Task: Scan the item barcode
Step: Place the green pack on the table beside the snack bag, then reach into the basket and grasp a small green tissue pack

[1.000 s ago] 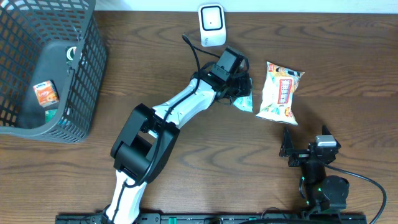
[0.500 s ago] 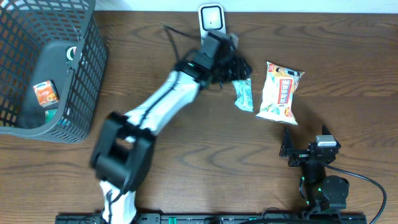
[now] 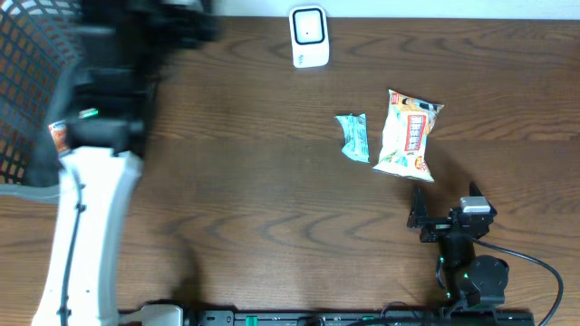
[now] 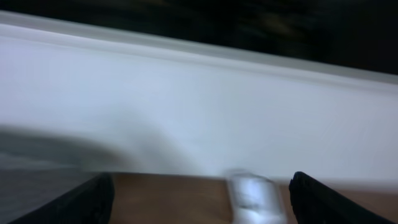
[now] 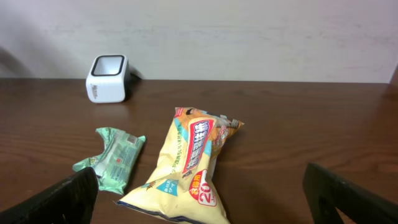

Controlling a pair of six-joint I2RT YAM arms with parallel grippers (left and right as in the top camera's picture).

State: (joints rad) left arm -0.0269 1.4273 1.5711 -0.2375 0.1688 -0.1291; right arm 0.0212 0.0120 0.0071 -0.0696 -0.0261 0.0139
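You have the left gripper and right gripper spread wide, empty; green packet lies just left of yellow snack bag.

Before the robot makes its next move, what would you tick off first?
1. Left pincer empty, jaws apart: ok.
2. Right pincer open and empty: ok.
3. Green packet lying free on the table, beside the yellow snack bag: ok.
4. Scanner upright with nothing in front of it: ok.
5. Barcode on the green packet facing up: cannot tell, print too small.
6. Left arm steady enough to judge its pose: not ok, it shows blurred over the wire basket.
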